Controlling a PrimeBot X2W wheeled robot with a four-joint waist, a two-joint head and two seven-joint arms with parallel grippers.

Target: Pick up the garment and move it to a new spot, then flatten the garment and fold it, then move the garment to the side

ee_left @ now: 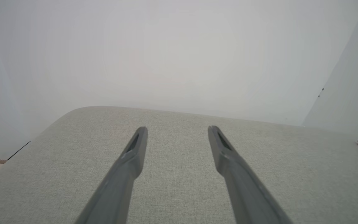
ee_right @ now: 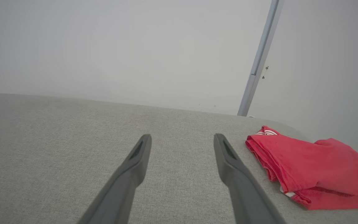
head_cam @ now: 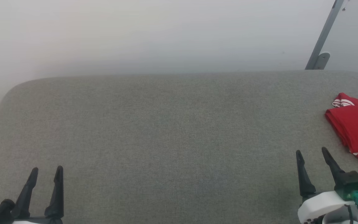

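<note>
You see the garment (head_cam: 357,130) lying folded at the counter's (head_cam: 166,130) right edge. Your right gripper (head_cam: 311,151) hovers over the counter's front right and your left gripper (head_cam: 47,169) over its front left. Both have their 2 fingers spread, gripping nothing.

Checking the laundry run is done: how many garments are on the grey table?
1. The folded red garment lies at the table's right side, near the right end effector. The head view crops it, so more may lie beyond.
</note>
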